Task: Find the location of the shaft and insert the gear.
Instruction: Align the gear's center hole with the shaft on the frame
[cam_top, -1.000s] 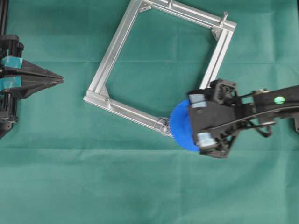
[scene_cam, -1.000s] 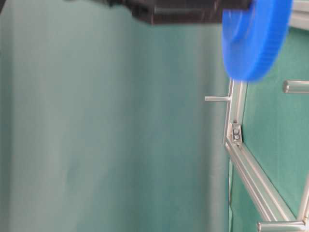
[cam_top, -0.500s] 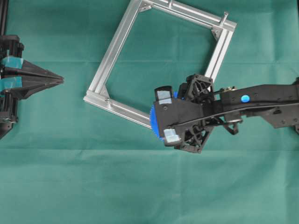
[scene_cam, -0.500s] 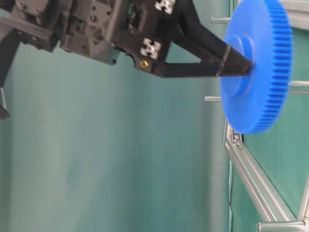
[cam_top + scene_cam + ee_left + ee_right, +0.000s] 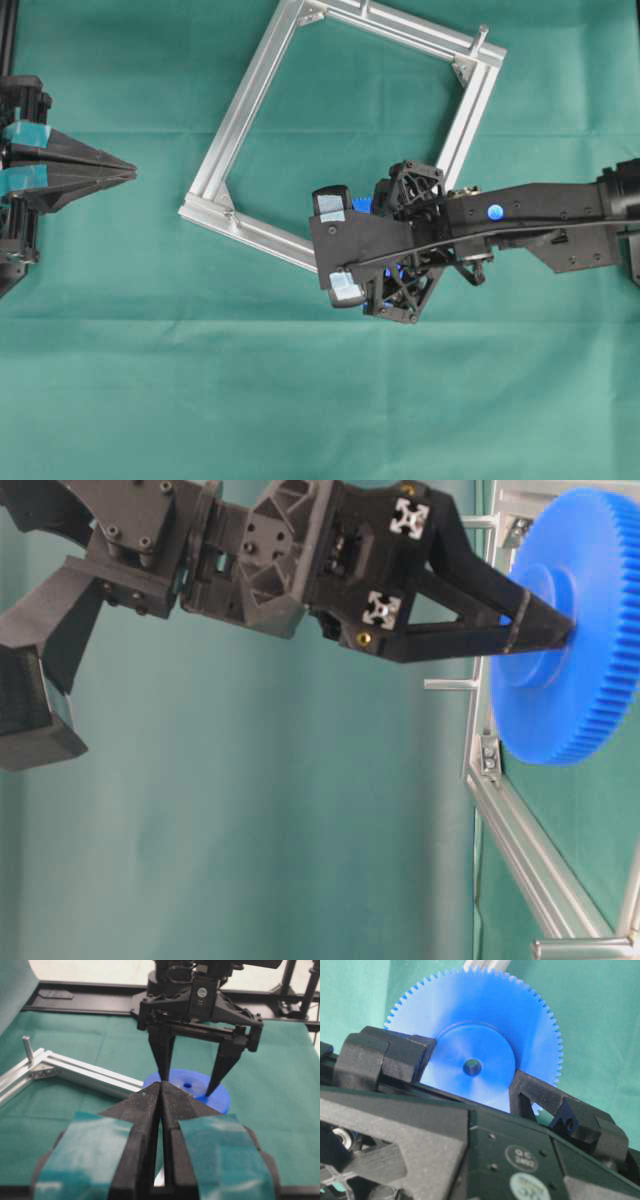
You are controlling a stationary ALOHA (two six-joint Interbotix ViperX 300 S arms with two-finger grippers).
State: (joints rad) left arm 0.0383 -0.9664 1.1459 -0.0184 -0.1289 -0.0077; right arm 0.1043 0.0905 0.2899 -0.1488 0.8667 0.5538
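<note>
The blue toothed gear point(image 5: 480, 1045) is held by its raised hub between my right gripper's point(image 5: 470, 1077) two fingers. In the left wrist view the gear point(image 5: 200, 1091) sits level and low beside the frame's rail, with the right gripper point(image 5: 189, 1082) straddling the hub. Its centre hole point(image 5: 472, 1066) looks dark. At table level the gear point(image 5: 580, 650) is close against the frame. From overhead only slivers of the gear point(image 5: 362, 204) show under the right wrist. The wire-looped shaft is hidden under the gear and gripper. My left gripper point(image 5: 128, 170) is shut and empty, far left.
The square aluminium frame point(image 5: 250, 95) lies tilted on the green cloth. Bare pins stand at its top right corner point(image 5: 482, 36) and at the corner near the left arm point(image 5: 28, 1048). Another bare pin point(image 5: 450, 684) shows at table level.
My right gripper has carried the gear left over the frame's lower rail and down toward it, covering the wire-looped shaft. The left arm has not moved.
</note>
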